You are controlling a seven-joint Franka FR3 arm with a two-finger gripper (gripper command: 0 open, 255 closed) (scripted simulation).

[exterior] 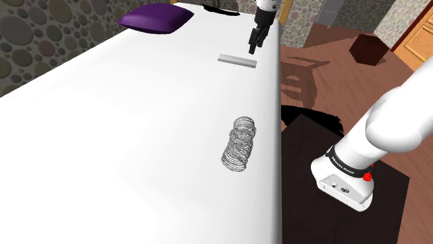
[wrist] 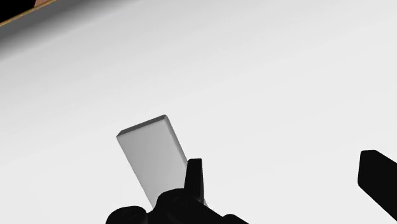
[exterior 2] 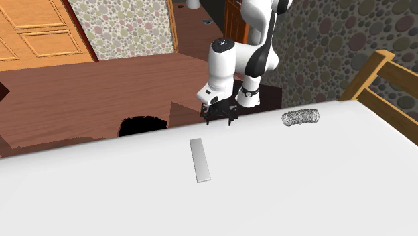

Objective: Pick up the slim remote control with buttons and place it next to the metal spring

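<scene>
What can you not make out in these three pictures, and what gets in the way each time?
Buttons on the flat grey rectangular remote: its top looks plain grey, none can be made out.
Remote's near end, wrist view: hidden behind a finger of the open black two-finger tool.
Coiled silver wire spring, second exterior view: turns too fine to count.
White arm, shoulder view: upper part cut off by the top edge.

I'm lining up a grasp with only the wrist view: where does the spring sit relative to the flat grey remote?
Observer: The silvery wire coil spring lies on its side on the white surface, well apart from the flat grey rectangular remote, nearer the stand.
Operator: Anything else up there?
Observer: A purple cushion, beyond the remote.
Operator: Gripper touching the remote?
Observer: No; the black gripper hangs clear of it by the surface's edge.
</scene>
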